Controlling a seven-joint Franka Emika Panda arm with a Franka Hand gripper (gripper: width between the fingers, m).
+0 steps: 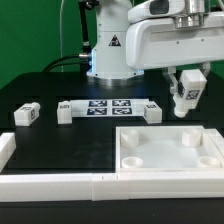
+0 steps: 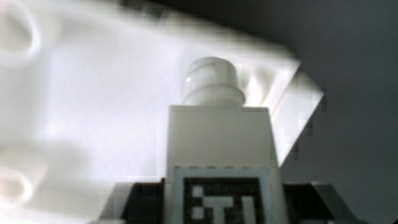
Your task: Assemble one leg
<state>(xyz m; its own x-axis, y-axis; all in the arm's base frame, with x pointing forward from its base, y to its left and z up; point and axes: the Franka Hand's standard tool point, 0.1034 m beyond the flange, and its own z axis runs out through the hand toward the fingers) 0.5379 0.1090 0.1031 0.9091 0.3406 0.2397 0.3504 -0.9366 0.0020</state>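
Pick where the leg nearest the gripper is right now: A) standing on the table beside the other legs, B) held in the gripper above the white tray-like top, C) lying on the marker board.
B: the gripper clamps the leg clear of the table, over the top.

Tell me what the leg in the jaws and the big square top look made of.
The leg: probably hard white plastic, matte, going by its smooth uniform faces and rounded moulded peg; its tag looks like a printed sticker. The top: likely the same matte white plastic, with soft-edged moulded recesses. Blur leaves the finish uncertain.
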